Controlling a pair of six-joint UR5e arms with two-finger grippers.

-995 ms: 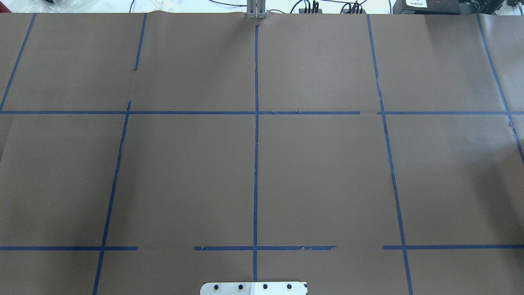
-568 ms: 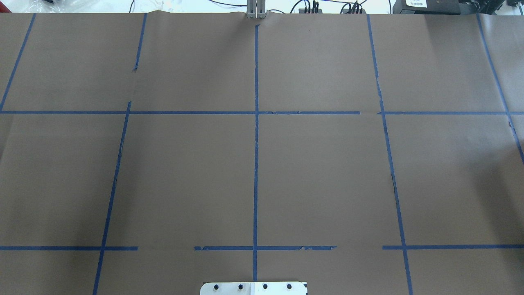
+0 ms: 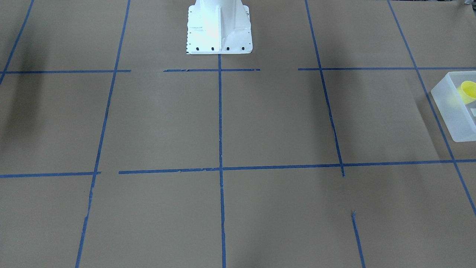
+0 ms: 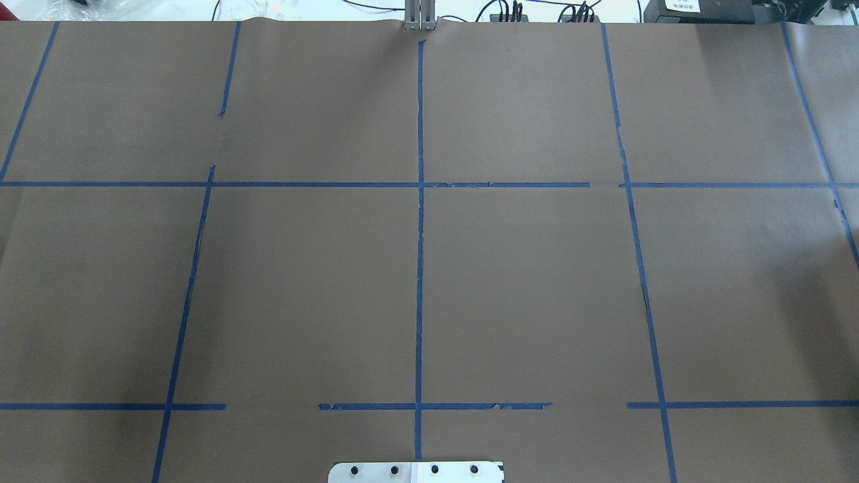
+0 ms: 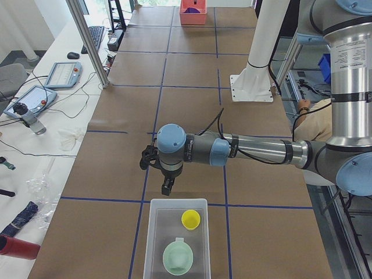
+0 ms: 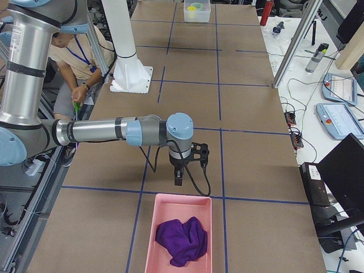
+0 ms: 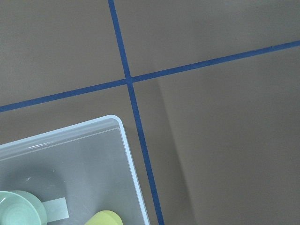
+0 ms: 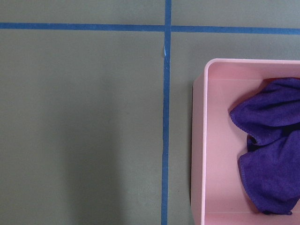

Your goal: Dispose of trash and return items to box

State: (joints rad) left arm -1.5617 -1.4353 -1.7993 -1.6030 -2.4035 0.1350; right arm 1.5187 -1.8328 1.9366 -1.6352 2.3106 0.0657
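Observation:
The box (image 5: 150, 238) is a frosted white bin at the table's end on my left side. It also shows in the front view (image 3: 448, 111) and the left wrist view (image 7: 84, 130). In it lie the yellow cup (image 5: 190, 219), which shows in the front view too (image 3: 468, 91), a pale green cup (image 5: 177, 257) and a white label (image 7: 56, 208). My left gripper (image 5: 167, 187) hangs pointing down over the table just beyond the box's end. My right gripper (image 6: 178, 177) hangs just short of a pink tray. Both are open.
The pink tray (image 6: 149, 239) at the table's other end holds a crumpled purple cloth (image 6: 182, 240); both show in the right wrist view, tray (image 8: 199, 140) and cloth (image 8: 272, 140). The robot's white base (image 3: 219, 33) stands at mid-table. Brown paper with blue tape lines covers the table.

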